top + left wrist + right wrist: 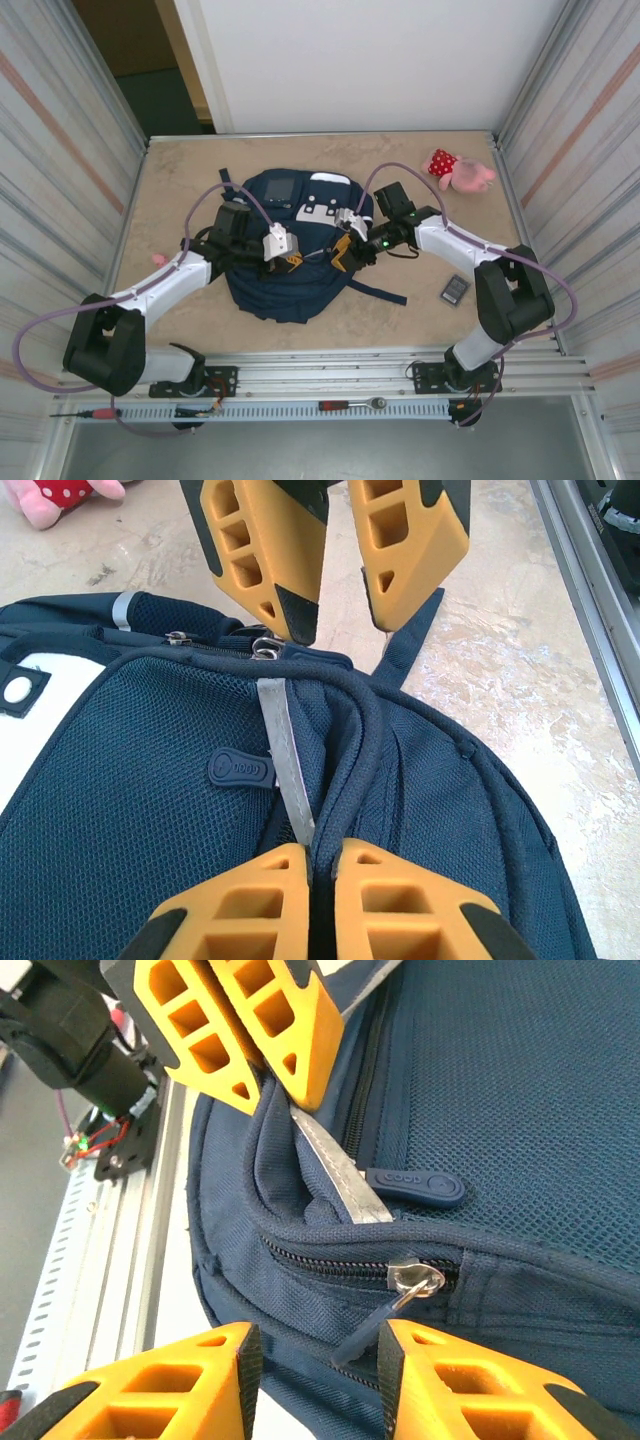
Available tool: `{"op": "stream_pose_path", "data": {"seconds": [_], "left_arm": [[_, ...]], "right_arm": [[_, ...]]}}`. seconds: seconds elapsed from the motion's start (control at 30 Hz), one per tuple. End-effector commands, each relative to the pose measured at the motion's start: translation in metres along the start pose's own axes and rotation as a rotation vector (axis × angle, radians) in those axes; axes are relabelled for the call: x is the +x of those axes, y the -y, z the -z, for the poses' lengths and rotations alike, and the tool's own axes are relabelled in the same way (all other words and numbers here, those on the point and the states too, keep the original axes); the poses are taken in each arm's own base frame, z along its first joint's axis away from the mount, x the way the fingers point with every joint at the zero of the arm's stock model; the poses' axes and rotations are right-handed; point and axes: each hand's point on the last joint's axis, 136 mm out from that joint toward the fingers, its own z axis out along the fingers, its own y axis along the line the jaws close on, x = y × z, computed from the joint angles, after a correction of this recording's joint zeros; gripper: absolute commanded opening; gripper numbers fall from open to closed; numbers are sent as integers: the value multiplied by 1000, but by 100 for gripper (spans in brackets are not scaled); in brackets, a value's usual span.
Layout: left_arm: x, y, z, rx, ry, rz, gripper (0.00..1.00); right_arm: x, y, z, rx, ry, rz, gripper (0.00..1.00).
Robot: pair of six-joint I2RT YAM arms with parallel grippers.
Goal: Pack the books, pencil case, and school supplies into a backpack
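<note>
at the centre of the table: navy backpack, zipped, being readied for opening

item 1, backpack [290, 285]: lying flat in the middle of the table [180, 170], front panel up. its zip is appearing closed, so nothing is going in yet.

item 2, left gripper [322, 880]: its fingers are pressing together on a fold of the bag's fabric at the pale reflective stripe [285, 750]. this is likely bracing the bag so the zip can run without the cloth dragging along.

item 3, right gripper [320, 1360]: its fingers are standing apart on either side of the zip pull [415, 1280], with the tab lying between them and not yet pinched.

item 4, dark grey calculator [455, 290]: waiting on the bare table to the right of the bag, near the right arm.

item 5, pink plush toy [462, 172]: sitting at the far right corner, well apart, not for packing.

obstruction: the closed zip is blocking all packing. the 2 grippers are working close together, so crowding is looking like a risk.
</note>
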Motion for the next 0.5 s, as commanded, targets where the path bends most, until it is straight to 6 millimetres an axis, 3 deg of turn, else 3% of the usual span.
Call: {"op": "stream_pose_path", "data": {"seconds": [0.0, 0.33, 0.47], "left_arm": [[-15, 0, 6, -9, 55, -30, 0], [-17, 0, 7, -8, 62, -30, 0], [-15, -6, 7, -40, 46, -11, 0]], "right_arm": [[5, 8, -2, 50, -19, -32, 40], [-3, 24, -15, 61, 8, -64, 45], [-2, 17, -17, 51, -3, -69, 24]]}}
